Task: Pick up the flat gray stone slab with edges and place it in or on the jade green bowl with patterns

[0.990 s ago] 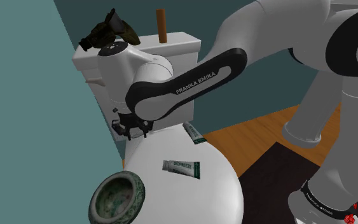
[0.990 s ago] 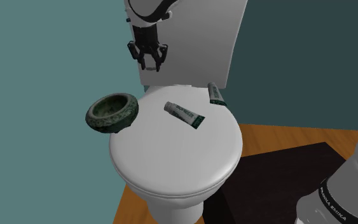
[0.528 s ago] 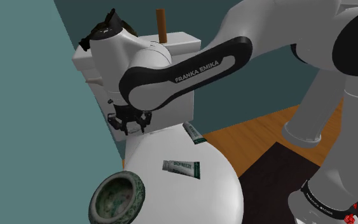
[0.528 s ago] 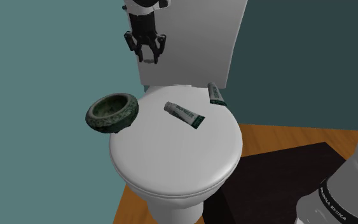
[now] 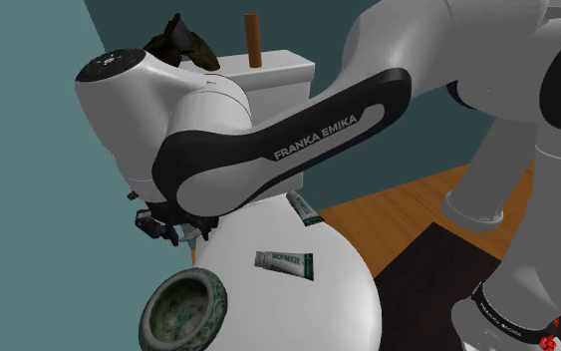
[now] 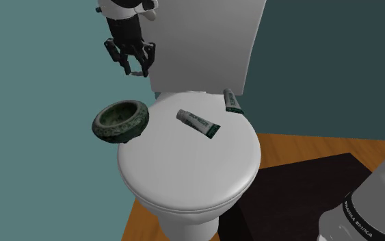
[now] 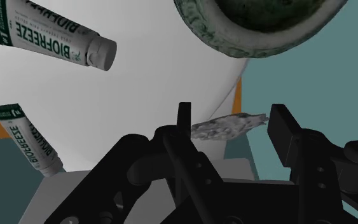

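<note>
The gray stone slab is clasped between narrowed jaws, aloft above and behind the patterned green bowl. Transport is judged under way; centring over the bowl, lowering and release are called for.

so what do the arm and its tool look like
The arm has rounded white shells with dark joints; one black section carries white FRANKA EMIKA lettering. The tool is all black, with two fingers.
</note>
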Robot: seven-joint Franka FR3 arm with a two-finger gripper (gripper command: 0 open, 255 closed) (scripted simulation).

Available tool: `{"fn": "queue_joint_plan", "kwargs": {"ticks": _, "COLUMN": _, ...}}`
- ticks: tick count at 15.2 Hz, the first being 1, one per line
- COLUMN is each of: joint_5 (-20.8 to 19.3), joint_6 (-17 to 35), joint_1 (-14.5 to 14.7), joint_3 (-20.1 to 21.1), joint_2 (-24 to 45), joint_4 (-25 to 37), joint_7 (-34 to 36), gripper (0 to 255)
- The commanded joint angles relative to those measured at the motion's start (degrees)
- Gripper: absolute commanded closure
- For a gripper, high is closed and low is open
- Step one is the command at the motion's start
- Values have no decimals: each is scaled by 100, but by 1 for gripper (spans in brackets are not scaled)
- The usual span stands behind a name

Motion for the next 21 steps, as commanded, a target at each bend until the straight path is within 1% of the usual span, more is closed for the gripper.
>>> {"fn": "queue_joint_plan", "kwargs": {"ticks": 1, "joint_5": -38, "joint_6": -108, "joint_1": 188, "joint_3": 52, "joint_2": 34, "joint_4": 85, "joint_7": 221, "gripper": 255}}
{"fn": "queue_joint_plan", "kwargs": {"ticks": 3, "joint_5": -113, "joint_6": -244, "joint_1": 428, "joint_3": 92, "joint_2": 144, "joint_4": 262, "joint_7": 458, "gripper": 255}}
{"fn": "queue_joint_plan", "kwargs": {"ticks": 4, "joint_5": -184, "joint_6": -371, "joint_1": 641, "joint_3": 124, "joint_2": 257, "joint_4": 440, "joint_7": 657, "gripper": 255}}
{"fn": "queue_joint_plan", "kwargs": {"ticks": 14, "joint_5": -346, "joint_6": 286, "joint_1": 610, "joint_3": 43, "joint_2": 410, "joint_4": -118, "joint_7": 860, "gripper": 255}}
{"fn": "queue_joint_plan", "kwargs": {"ticks": 21, "joint_5": -484, "joint_6": 650, "joint_1": 623, "joint_3": -26, "joint_2": 558, "joint_4": -374, "joint_7": 998, "gripper": 255}}
